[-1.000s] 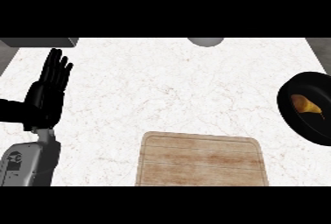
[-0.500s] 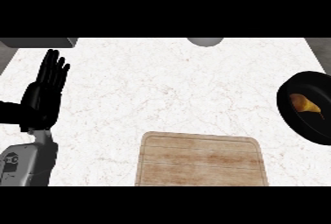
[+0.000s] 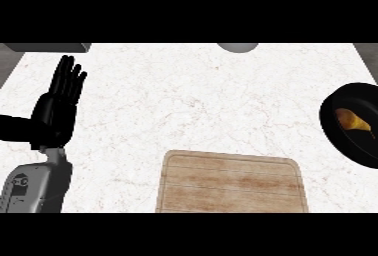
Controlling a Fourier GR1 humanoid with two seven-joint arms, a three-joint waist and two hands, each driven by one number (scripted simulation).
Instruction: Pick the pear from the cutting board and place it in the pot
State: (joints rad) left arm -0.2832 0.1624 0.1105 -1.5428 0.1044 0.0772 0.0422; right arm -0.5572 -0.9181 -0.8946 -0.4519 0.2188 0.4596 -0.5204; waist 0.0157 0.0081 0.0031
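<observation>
- Yellow-orange against black, the pear (image 3: pixel 347 119) lies inside the pot (image 3: pixel 325 122) at the view's right edge. It is well apart from the left hand (image 3: pixel 52 114), with nearly the whole width of the counter (image 3: pixel 184 100) between them.
- The left hand shows at the view's left side. It is black, and its fingers (image 3: pixel 68 80) are straight, side by side and pointing toward the counter's far edge. It holds nothing, and its grey forearm (image 3: pixel 37 185) comes in from the lower left corner.
- The pot is black and round, and the right edge of the view cuts part of it off. The pear is the one thing seen in it, lying on the dark inside in the pot's upper half.
- The cutting board (image 3: pixel 232 182), of pale streaked wood with rounded corners and a groove near its rim, lies at the lower middle. The pear is off the board, up and to the right of it.
- The pear has a broad rounded body at its upper left and narrows to a thin end pointing lower right. Its skin is yellow, shading to orange-brown.
- The counter is white stone with faint reddish veins.
- A grey rounded object (image 3: pixel 238 46) sits at the far edge, top middle, and a grey slab (image 3: pixel 48 47) sits at the top left.
</observation>
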